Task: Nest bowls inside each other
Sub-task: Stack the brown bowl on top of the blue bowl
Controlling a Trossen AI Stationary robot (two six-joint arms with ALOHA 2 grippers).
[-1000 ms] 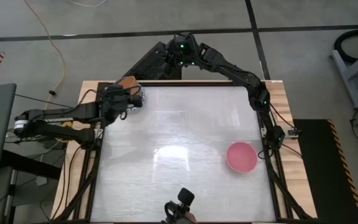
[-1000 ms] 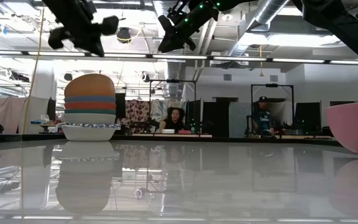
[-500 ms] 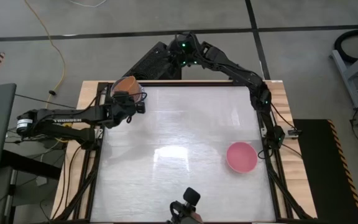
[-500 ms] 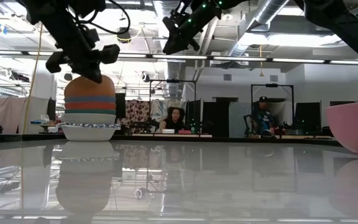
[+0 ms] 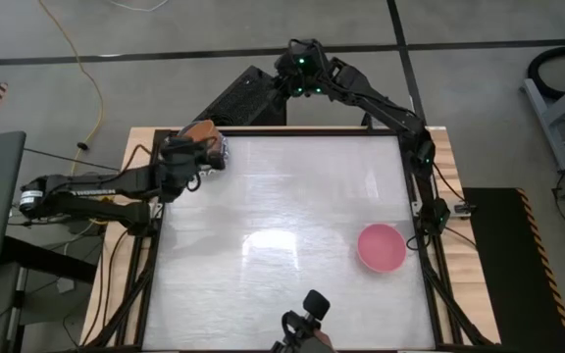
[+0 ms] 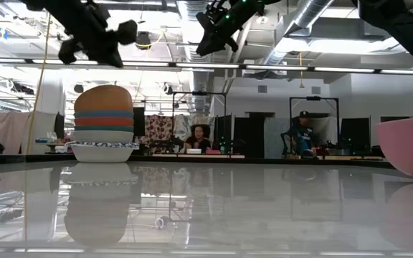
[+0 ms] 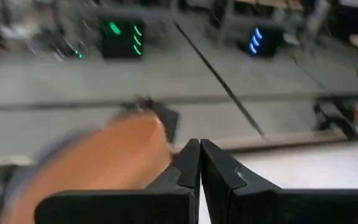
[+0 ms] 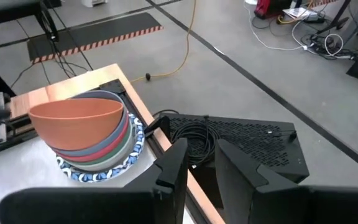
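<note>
**Stack nearly built, one pink bowl left out**

At about ten o'clock on the table (image 5: 282,196) stands the stack (image 6: 103,123) of nested bowls, an orange bowl (image 8: 76,117) on top, blue and grey ones under it and a blue-and-white patterned bowl at the base. The left gripper (image 5: 186,162) hangs just above and beside the stack, its fingers (image 7: 194,163) clenched together on nothing; in the low view it is clear of the orange bowl.

At twelve o'clock, beyond the table's far edge, the right gripper (image 5: 297,61) waits high in the air. Its fingers (image 8: 178,160) stand a little apart with nothing between them.

At about four o'clock, well apart from the stack, the pink bowl (image 5: 382,246) sits alone, mouth up.

The stacking looks all but finished; the pink bowl seems to be the last piece. The next move probably calls for the right arm, which is the nearer, to come down to four o'clock, grip the pink rim, carry it to ten o'clock and seat it on the orange bowl.
</note>
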